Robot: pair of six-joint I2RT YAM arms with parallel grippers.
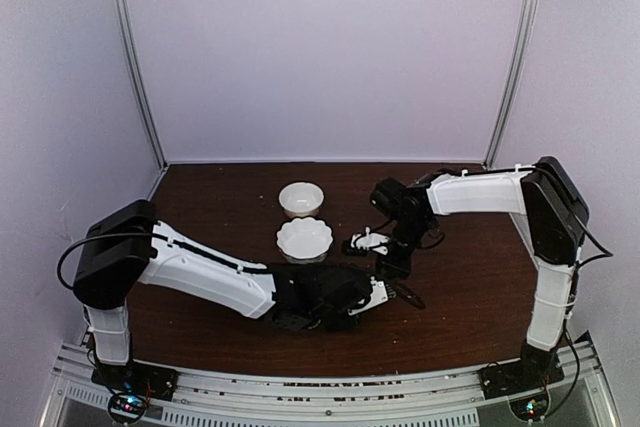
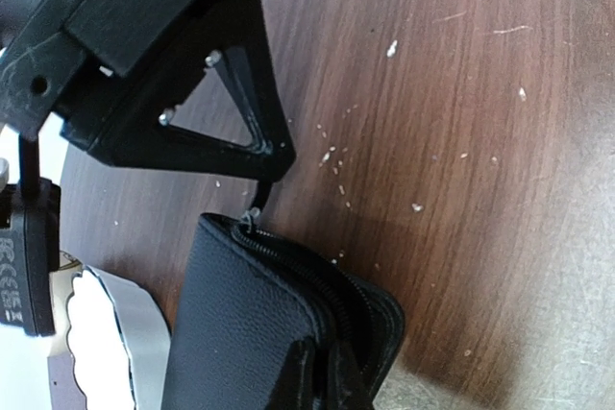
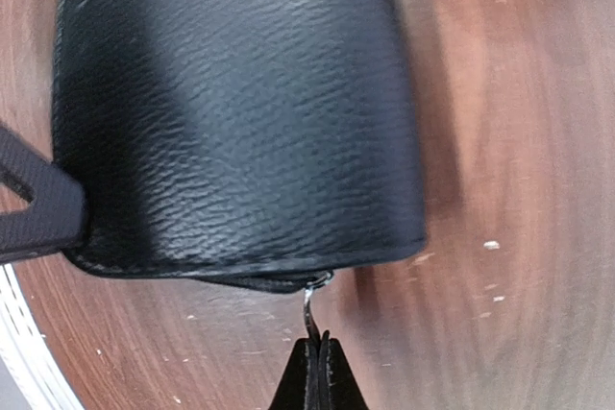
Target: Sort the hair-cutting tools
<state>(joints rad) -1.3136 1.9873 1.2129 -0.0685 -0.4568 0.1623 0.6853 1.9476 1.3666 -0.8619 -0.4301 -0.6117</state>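
A flat black zippered case (image 2: 240,324) lies on the brown table, also showing in the right wrist view (image 3: 231,112) and, mostly under the left arm, in the top view (image 1: 300,305). My left gripper (image 2: 332,376) is shut on the case's edge beside the zipper. My right gripper (image 3: 317,367) is shut on the small metal zipper pull (image 3: 309,306) at the case's corner; it stands just right of the left gripper in the top view (image 1: 392,267). No scissors or thin black stick tools show in any view.
Two white bowls stand behind the case: a round one (image 1: 301,199) and a scalloped one (image 1: 304,238), whose rim also shows in the left wrist view (image 2: 101,328). Pale specks dot the table (image 2: 461,93).
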